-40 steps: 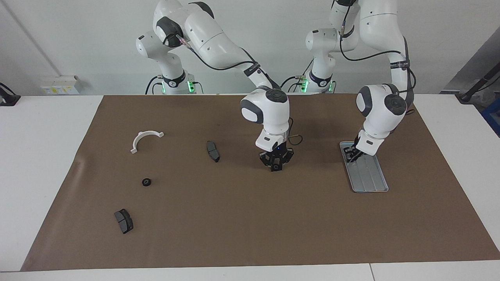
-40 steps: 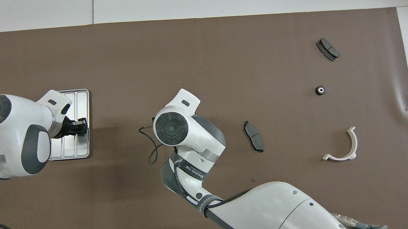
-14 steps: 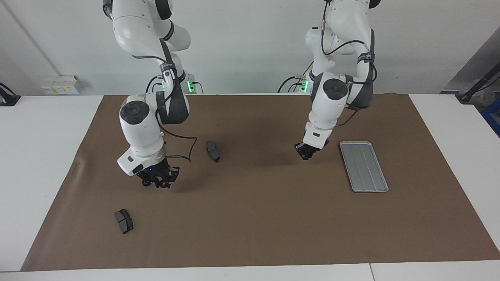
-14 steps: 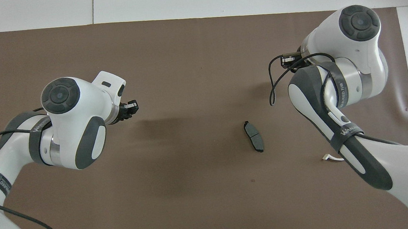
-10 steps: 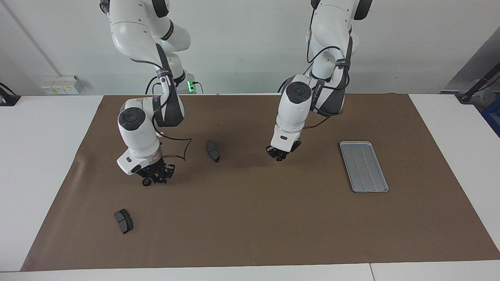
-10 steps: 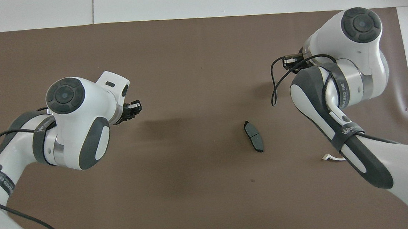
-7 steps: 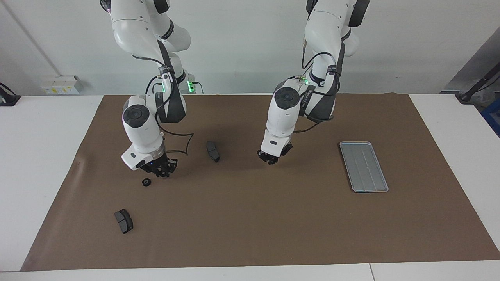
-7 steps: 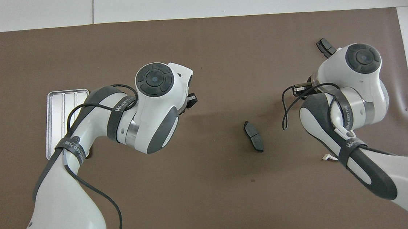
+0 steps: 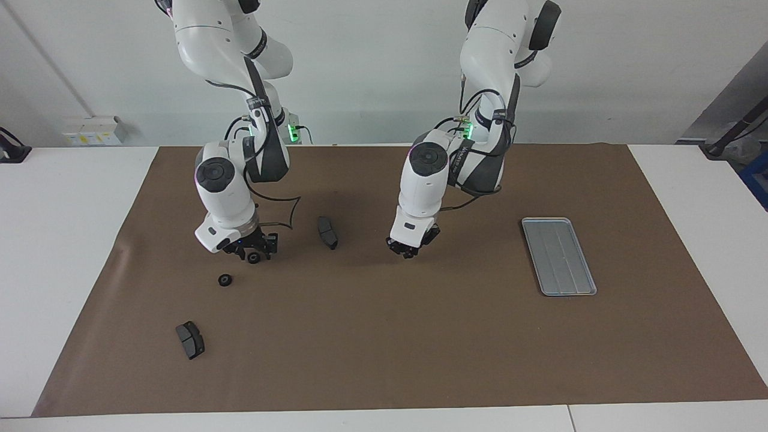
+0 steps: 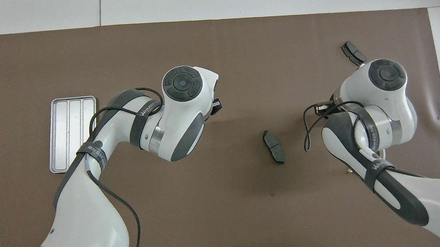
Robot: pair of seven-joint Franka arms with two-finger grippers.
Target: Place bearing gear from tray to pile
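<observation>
reading the facing view as a clock with twelve toward the robots. starting at the right arm's end of the tabletop (image 9: pixel 384 336): a dark pad (image 9: pixel 189 339) lies nearest the edge away from the robots. at about one o'clock from it is the pile (image 9: pixel 225 279), which is only a single black disc as far as i can see.

the right gripper (image 9: pixel 253 255) hangs just off the pile at roughly one o'clock. a small round dark shape shows at its tips, and i take that for the bearing gear. i cannot tell whether the jaws are open or shut, nor whether the gear is gripped or already loose.

a cable (image 9: pixel 288 215) loops from that wrist toward a second pad (image 9: pixel 327 232) at two o'clock.

over mid-tabletop the left gripper (image 9: pixel 408 251) has its jaws closed on something i can't make out. well out at three o'clock, the tray (image 9: pixel 558 256) looks bare.

my worries from here:
- the gear is not over the pile, so if it drops from this height it may land on edge and roll off toward the second pad.
- if it sticks to one jaw, it may get carried off as the arm lifts.
- the slack cable could drag the second pad.
- if i bring the left arm in too soon, the two wrists crowd each other.
</observation>
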